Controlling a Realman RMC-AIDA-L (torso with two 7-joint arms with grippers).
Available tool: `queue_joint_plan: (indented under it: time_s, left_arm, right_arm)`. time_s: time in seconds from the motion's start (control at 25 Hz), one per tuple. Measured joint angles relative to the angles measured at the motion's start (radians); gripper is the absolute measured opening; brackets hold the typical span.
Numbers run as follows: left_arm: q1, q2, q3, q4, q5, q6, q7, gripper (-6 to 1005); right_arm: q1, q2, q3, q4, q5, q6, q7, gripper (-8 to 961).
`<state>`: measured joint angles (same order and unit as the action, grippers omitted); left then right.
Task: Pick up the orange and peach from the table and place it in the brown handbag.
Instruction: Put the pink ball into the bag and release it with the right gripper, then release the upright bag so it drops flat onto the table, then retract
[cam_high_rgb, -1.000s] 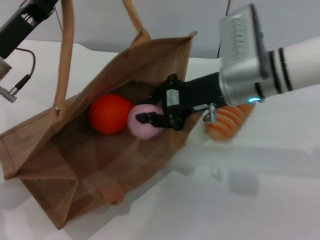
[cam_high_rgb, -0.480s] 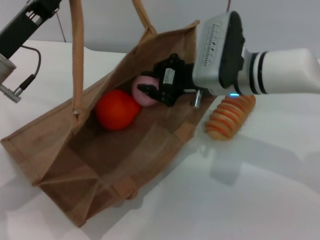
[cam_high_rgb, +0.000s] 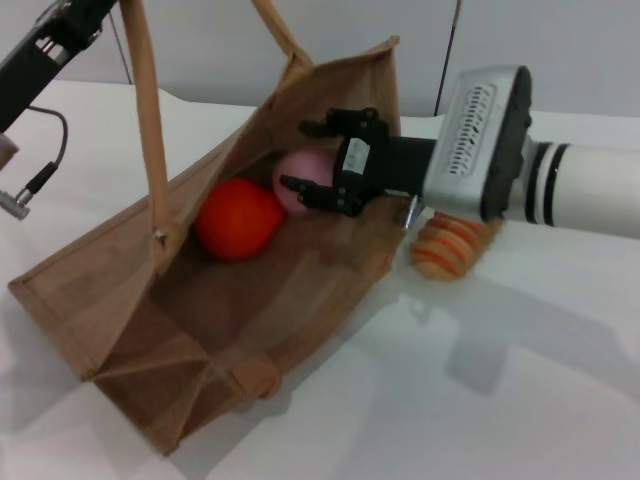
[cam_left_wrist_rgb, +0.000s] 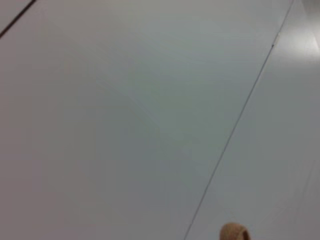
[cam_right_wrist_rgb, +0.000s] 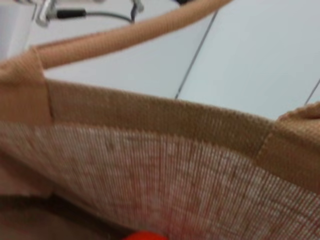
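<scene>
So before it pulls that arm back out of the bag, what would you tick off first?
1. Orange inside the brown handbag: ok.
2. Peach inside the bag, beside the orange: ok.
3. Right tool open, fingers spread off the peach: ok.
4. Bag mouth held open by the handle: ok.
5. Left tool's grip on that handle: cannot tell, out of view.
6. Striped roll outside the bag, near the arm: ok.

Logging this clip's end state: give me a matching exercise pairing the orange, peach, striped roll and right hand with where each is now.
Things:
1. orange
2. peach
3. striped roll
4. right hand

Places:
A. on the table outside the brown handbag, under the right arm
B. open, inside the bag's mouth, over the pink fruit
C. inside the bag, nearer the left side
D. inside the bag, between the red-orange fruit and the black fingers

Pairs: 1-C, 2-D, 3-A, 4-B
</scene>
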<state>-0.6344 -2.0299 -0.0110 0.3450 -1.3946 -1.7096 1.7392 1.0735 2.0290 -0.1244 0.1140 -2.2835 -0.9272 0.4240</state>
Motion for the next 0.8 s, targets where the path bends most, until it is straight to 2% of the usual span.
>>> queue_joint_plan:
  time_s: [0.24,0.6,0.8]
  left_arm:
    - [0.020,0.001,-0.004,-0.001,-0.004,0.007,0.001,164]
    - [0.026,0.002,0.005,-0.007,0.012,0.020,0.070,169]
    - [0.025,0.001,0.008,-0.008,0.065,0.049,0.129,172]
  right_arm:
    - [-0.071,-0.005,0.020,-0.032,0.000,-0.142,0.001,778]
    - [-0.274,-0.012,0.164,-0.179,0.002,-0.472,0.009,774]
    - [-0.325,-0.012,0.243,-0.231,0.002,-0.582,0.009,772]
